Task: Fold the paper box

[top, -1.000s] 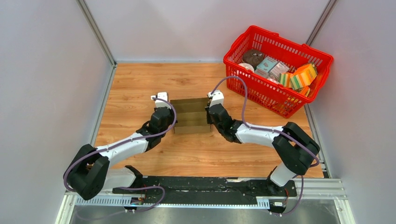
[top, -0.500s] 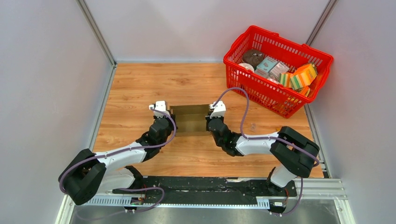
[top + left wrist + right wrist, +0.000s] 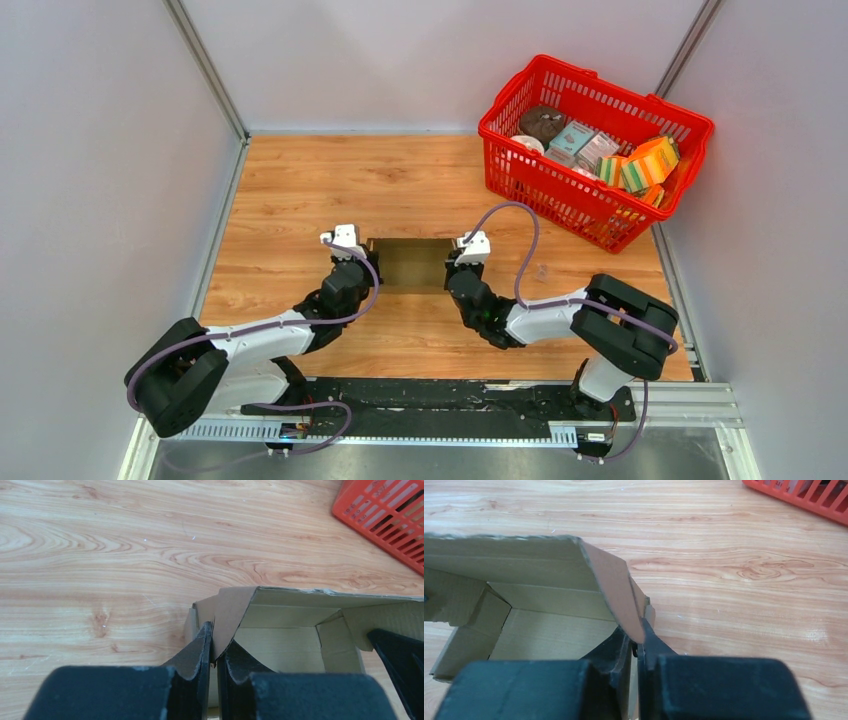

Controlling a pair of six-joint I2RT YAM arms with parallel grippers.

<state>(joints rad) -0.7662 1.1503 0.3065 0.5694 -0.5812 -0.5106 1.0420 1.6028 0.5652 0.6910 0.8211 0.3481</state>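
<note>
Paper box (image 3: 410,264), one: plain brown unprinted cardboard, a half-erected open-topped tray with walls raised and corner flaps turned inward, at the middle of the wooden table (image 3: 300,185). Grippers, two: left gripper (image 3: 214,652) at the box's 9 o'clock end, jaws almost together, pinching that end wall; right gripper (image 3: 637,649) at the 3 o'clock end, jaws likewise narrowed to a sliver on its end wall. Red basket (image 3: 520,172), one, at 1 o'clock from the box, well apart, holding printed packages (image 3: 640,165), number unclear.
</note>
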